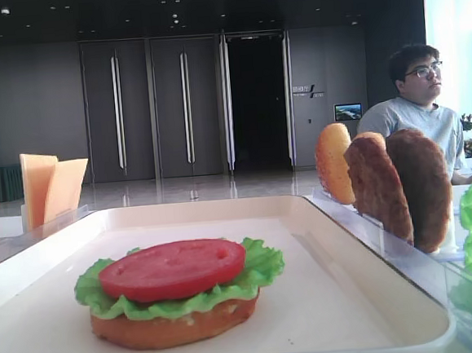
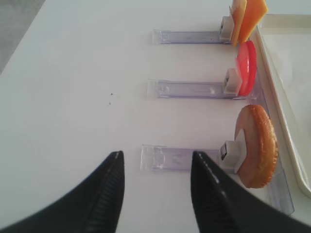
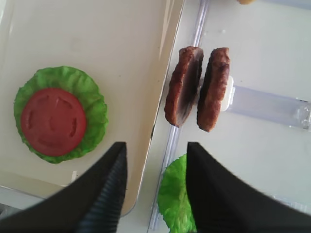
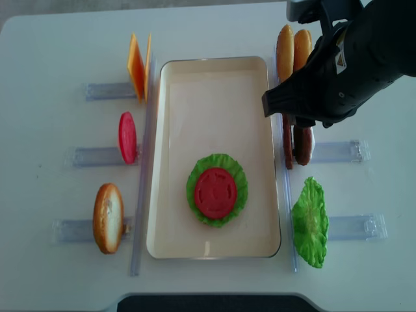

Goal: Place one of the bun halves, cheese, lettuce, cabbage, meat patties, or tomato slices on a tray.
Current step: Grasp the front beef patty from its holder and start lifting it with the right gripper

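The cream tray [image 4: 208, 84] carries a stack: a toasted bun half [image 1: 174, 328], lettuce [image 3: 92, 97] and a tomato slice [image 3: 52, 121]. Two meat patties [image 3: 184, 87] stand on edge in a clear holder right of the tray. My right gripper [image 3: 155, 148] hangs open and empty over the tray's right rim, short of the patties, with a second lettuce leaf [image 3: 175, 194] below it. My left gripper [image 2: 155, 155] is open over bare table, beside a bun half [image 2: 257, 145]. Cheese [image 2: 248, 14] and another tomato slice [image 2: 248, 68] stand left of the tray. Cabbage is out of view.
Clear plastic holders [image 4: 338, 151] line both sides of the tray. Two more bun halves [image 4: 292, 49] stand at the back right, partly under my right arm [image 4: 344, 58]. A seated person [image 1: 414, 105] is behind the table.
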